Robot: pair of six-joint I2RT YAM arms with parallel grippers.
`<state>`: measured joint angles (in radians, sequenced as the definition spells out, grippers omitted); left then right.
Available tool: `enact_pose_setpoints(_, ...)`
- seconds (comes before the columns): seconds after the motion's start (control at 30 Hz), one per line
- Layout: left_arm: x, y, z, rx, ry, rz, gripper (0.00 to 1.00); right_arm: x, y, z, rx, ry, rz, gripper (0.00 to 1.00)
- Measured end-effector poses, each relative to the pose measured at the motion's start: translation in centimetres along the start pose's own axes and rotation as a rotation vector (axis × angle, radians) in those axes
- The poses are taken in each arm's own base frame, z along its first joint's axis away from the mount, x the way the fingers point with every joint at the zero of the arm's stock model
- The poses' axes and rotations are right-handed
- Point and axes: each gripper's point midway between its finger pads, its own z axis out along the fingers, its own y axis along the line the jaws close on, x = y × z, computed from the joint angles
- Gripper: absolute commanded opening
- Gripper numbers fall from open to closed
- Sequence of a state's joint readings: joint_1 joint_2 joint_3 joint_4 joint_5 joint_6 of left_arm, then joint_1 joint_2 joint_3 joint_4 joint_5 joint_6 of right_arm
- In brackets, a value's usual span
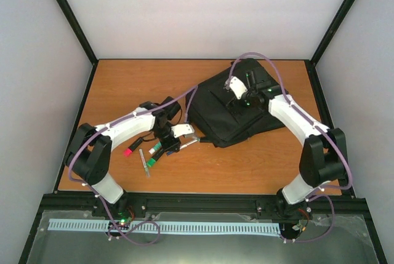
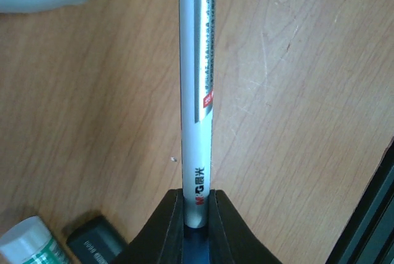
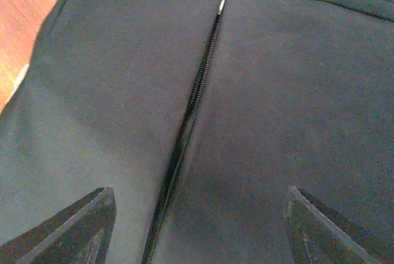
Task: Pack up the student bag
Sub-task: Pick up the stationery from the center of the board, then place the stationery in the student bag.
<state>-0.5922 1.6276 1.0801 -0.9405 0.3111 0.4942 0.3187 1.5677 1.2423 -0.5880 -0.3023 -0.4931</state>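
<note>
On the far right part of the brown wooden table (image 1: 123, 85) lies the student bag (image 1: 210, 115), a large black backpack of soft fabric, resting flat. Above it hangs the right gripper (image 3: 198, 202), its two dark jaws wide apart with nothing between them. Under them we see only black cloth and a long black zipper (image 3: 196, 98) with a small metal pull (image 3: 223, 2) at its far end. Along the part that we see, the zipper looks open. The left gripper (image 2: 198, 205) is low over the table, just left of the bag. It is closed tight on a slim white and silver pen (image 2: 197, 79), near one end of it.

We judge that the bag is light but floppy. The cloth will fold and slide under a push, and it will not keep an opening by itself. The smooth panel gives little to pinch. The better place to take hold is, we think, the metal pull, or a fold of cloth just beside the zipper, while the other arm brings the pen.
</note>
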Motion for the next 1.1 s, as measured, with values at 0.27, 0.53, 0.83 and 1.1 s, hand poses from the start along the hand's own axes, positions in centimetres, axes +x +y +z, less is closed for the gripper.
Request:
enact_pose_setpoints(0.27, -1.6, 0.1, -1.9, 0.002, -0.079, -0.033, 0.08, -0.4, -0.4, 4.0, 0.044, 0.072, -0.034, 0.7)
enact_pose_setpoints(0.53, -4.4, 0.0, -4.1, 0.018, -0.161, -0.038, 0.09, -0.3, -1.7, 5.1, 0.133, 0.112, -0.027, 0.52)
enact_pose_setpoints(0.83, -7.1, 0.4, -4.8, 0.051, -0.207, -0.069, 0.09, -0.1, -1.3, 5.3, 0.139, 0.128, 0.005, 0.06)
enact_pose_setpoints(1.1, -9.8, 1.4, -4.4, 0.091, -0.221, -0.131, 0.09, -0.6, -1.0, 4.7, 0.123, 0.124, 0.012, 0.03)
